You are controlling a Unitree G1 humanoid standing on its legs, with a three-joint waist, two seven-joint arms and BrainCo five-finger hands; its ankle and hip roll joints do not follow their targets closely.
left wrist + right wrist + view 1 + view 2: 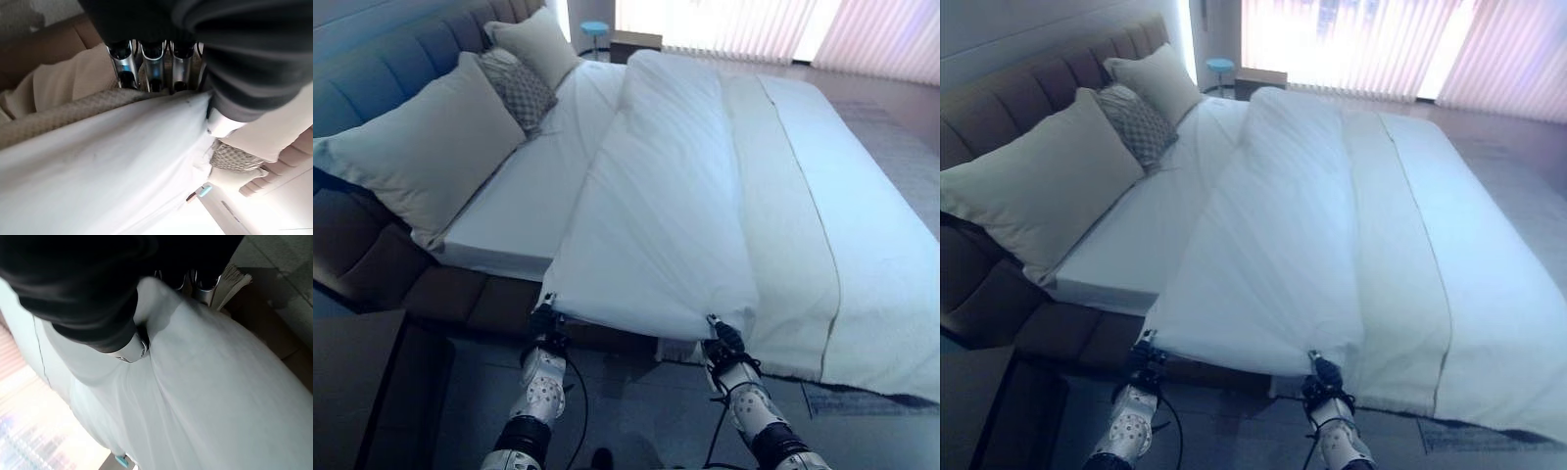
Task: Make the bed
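- Both hands, left hand point(545, 323) and right hand point(724, 338), pinch the duvet point(656, 225) at its near edge.
- Half done, you'd judge: the folded duvet leaves the sheet point(524, 201) by the pillows point(411, 162) bare on the left.
- You must yet spread it leftward.

No text, label, number or sign can be read anywhere — not on the white duvet point(666, 225), the pillows point(421, 157), the dark headboard point(372, 78) at the upper left of the frame, or the blinds point(783, 24) along the top edge. The patterned cushion point(517, 88) carries only a woven pattern — no lettering.
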